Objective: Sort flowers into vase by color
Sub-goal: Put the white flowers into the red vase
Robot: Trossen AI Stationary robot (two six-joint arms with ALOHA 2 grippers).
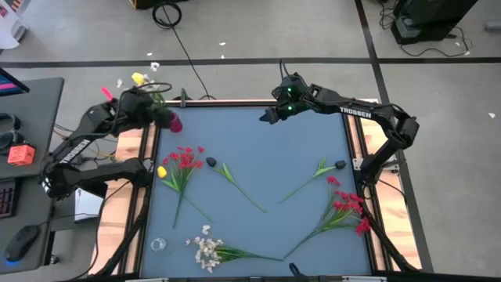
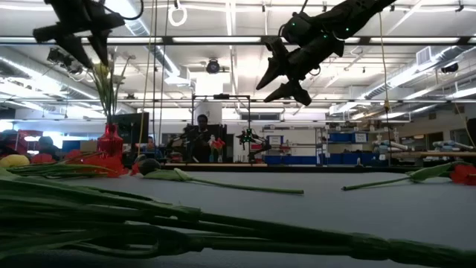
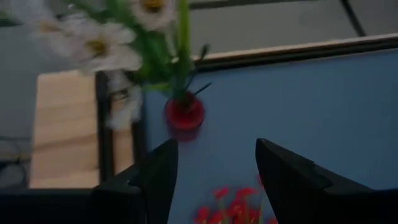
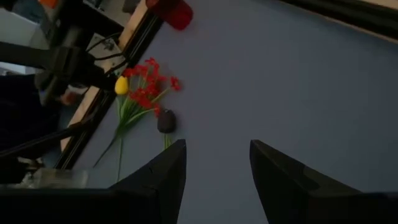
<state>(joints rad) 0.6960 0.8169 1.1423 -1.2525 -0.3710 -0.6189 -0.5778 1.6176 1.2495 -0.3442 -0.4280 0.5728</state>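
Observation:
The red vase (image 1: 174, 122) stands at the table's far left corner and holds white (image 1: 154, 66) and yellow (image 1: 139, 78) flowers on green stems; the left wrist view looks down on its mouth (image 3: 185, 112). My left gripper (image 3: 214, 168) is open, raised just beside the vase (image 2: 110, 141). My right gripper (image 4: 214, 165) is open, high over the table's far edge (image 1: 271, 116). Flat on the table lie a red spray with a yellow tulip (image 1: 180, 161), two dark-bud stems (image 1: 211, 163) (image 1: 338, 164), a second red spray (image 1: 348, 207) and a white cluster (image 1: 207, 251).
A small clear object (image 1: 159, 244) sits near the table's near left corner. Wooden strips and black rails (image 1: 149, 149) border the blue mat. A desk with a mouse and an orange item (image 1: 21, 154) stands left of the table. People show in the room beyond (image 2: 199, 130).

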